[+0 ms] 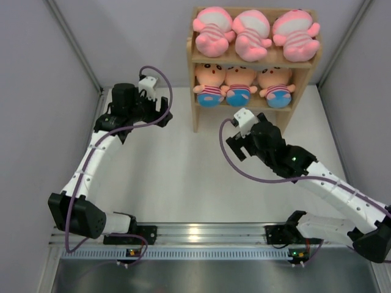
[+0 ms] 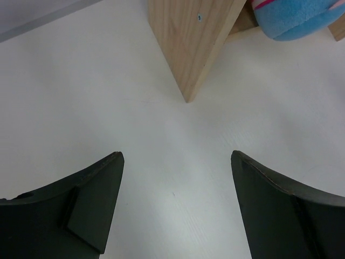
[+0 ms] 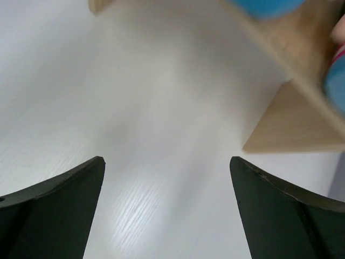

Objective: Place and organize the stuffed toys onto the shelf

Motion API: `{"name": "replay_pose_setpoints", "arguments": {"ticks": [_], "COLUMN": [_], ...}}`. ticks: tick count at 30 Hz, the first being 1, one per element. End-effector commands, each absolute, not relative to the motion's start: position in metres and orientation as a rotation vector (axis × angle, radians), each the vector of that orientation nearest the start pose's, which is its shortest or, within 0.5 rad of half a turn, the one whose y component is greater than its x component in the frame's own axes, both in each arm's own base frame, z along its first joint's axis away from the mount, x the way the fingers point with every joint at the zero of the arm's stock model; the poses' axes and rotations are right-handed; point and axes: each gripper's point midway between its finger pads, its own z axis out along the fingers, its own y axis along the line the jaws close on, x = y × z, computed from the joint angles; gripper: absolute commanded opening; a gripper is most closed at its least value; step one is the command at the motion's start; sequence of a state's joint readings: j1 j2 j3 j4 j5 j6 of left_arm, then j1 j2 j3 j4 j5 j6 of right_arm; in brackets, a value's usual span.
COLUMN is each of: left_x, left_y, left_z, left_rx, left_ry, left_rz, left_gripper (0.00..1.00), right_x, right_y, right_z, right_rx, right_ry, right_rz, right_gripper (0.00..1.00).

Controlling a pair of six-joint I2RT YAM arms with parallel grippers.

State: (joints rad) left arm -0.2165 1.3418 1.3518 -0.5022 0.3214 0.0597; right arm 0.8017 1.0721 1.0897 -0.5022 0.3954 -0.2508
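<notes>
White table (image 1: 183,177), grey walls (image 1: 36,73), left pincer (image 2: 177,162) released, right pincer (image 3: 166,162) released, shelf (image 1: 195,91) stocked.

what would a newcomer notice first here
The wooden shelf at the far side of the white table, with both tiers filled: three pink plush toys lie along the top tier and three dolls in striped shirts sit in a row below. Then the two arms near it, left gripper and right gripper both open and empty.
</notes>
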Motion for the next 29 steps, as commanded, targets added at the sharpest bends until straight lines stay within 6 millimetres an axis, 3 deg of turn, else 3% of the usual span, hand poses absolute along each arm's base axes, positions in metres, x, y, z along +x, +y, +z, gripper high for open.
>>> {"name": "replay_pose_setpoints", "arguments": {"ticks": [1, 2, 5, 6, 7, 9, 10, 12, 13, 17, 22, 25, 29], "left_x": [0.381, 0.382, 0.384, 0.384, 0.385, 0.386, 0.387, 0.387, 0.387, 0.386, 0.380, 0.381, 0.382], "left_y": [-0.130, -0.129, -0.128, -0.128, -0.127, -0.123, -0.122, -0.116, -0.115, -0.115, -0.120, -0.120, -0.123], "left_z": [0.280, 0.276, 0.269, 0.263, 0.260, 0.251, 0.245, 0.230, 0.224, 0.201, 0.180, 0.176, 0.180], "left_rx": [0.496, 0.493, 0.490, 0.489, 0.490, 0.490, 0.488, 0.487, 0.486, 0.483, 0.504, 0.506, 0.510], "left_ry": [2.000, 2.009, 2.029, 2.043, 2.051, 2.069, 2.087, 2.117, 2.127, 2.148, 2.185, 2.195, 2.184], "left_rz": [-0.372, -0.369, -0.362, -0.362, -0.356, -0.328, -0.316, -0.284, -0.277, -0.288, -0.333, -0.333, -0.347], "left_gripper": [0.87, 0.87, 0.86, 0.86, 0.86, 0.86, 0.86, 0.86, 0.86, 0.86, 0.86, 0.86, 0.86], "right_x": [0.265, 0.262, 0.268, 0.272, 0.281, 0.286, 0.294, 0.296, 0.297, 0.295, 0.291, 0.293, 0.290], "right_y": [0.162, 0.152, 0.112, 0.102, 0.077, 0.056, 0.030, 0.015, -0.003, -0.037, -0.047, -0.046, -0.058], "right_z": [0.195, 0.173, 0.147, 0.146, 0.144, 0.139, 0.142, 0.141, 0.142, 0.143, 0.136, 0.136, 0.138], "right_rx": [-0.544, -0.510, -0.308, -0.231, -0.104, 0.029, 0.156, 0.276, 0.357, 0.523, 0.606, 0.605, 0.672], "right_ry": [2.129, 2.184, 2.265, 2.267, 2.273, 2.269, 2.238, 2.210, 2.187, 2.104, 2.108, 2.109, 2.051], "right_rz": [0.101, 0.082, 0.019, 0.019, -0.011, 0.019, -0.001, 0.039, 0.016, -0.139, -0.202, -0.190, -0.255], "right_gripper": [0.99, 0.99, 0.99, 0.99, 0.99, 0.99, 0.99, 1.00, 0.99, 0.99, 0.99, 1.00, 0.99]}}
